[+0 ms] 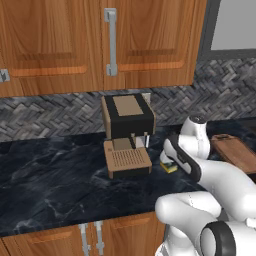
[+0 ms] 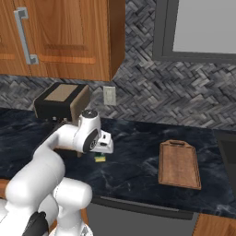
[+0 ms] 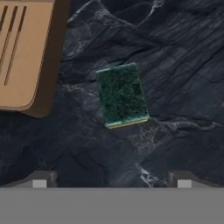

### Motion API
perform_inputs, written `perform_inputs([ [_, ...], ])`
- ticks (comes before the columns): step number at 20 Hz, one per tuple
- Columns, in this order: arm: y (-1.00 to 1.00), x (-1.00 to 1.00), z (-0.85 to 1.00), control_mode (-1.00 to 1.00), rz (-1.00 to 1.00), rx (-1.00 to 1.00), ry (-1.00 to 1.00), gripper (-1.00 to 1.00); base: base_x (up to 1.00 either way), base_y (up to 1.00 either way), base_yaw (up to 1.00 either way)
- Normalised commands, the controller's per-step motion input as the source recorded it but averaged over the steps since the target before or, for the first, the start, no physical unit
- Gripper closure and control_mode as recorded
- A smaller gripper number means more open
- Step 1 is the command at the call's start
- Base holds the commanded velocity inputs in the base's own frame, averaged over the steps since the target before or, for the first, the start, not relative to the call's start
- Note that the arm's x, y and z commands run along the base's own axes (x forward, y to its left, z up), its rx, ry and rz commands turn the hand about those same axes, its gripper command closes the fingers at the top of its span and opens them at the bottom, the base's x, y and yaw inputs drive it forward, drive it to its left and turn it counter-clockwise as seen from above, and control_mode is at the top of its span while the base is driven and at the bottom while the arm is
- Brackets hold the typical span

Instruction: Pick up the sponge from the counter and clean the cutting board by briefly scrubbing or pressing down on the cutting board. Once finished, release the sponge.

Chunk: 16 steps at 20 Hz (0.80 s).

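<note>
The sponge [image 3: 122,94] lies flat on the black counter [image 3: 179,61], green scrubbing side up with a thin yellow edge showing. My gripper [image 3: 112,181] hovers above it, open, with nothing between its fingertips [image 3: 40,180]. From the base the sponge [image 1: 169,167] [image 2: 100,158] peeks out just under my hand, beside the coffee machine's tray. The reddish-brown cutting board [image 2: 179,164] [image 1: 235,152] lies flat on the counter [image 2: 133,173], well to the right of the sponge.
A tan-and-black coffee machine [image 1: 127,131] [image 2: 62,101] stands just left of the sponge, and its slatted tray [image 3: 22,52] sits close to the sponge. Wooden wall cabinets [image 1: 100,40] hang over the counter. Between sponge and board is bare black worktop.
</note>
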Motion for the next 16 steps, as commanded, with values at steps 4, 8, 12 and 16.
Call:
perform_inputs([
  [4, 0.0, 0.18, -0.21, -1.0, 0.0, 0.0, 0.01, -1.0, 0.0, 0.0, 0.0],
  [8, 0.0, 0.36, -0.08, -1.0, 0.0, 0.0, 0.0, -1.0, 0.0, 0.0, 0.0],
  [12, -0.02, 0.32, -0.01, -1.0, 0.0, 0.0, 0.0, -1.0, 0.0, 0.0, 0.0],
  [16, -0.04, 0.19, -0.02, -1.0, 0.0, 0.02, 0.03, -1.0, 0.0, 0.0, 0.0],
])
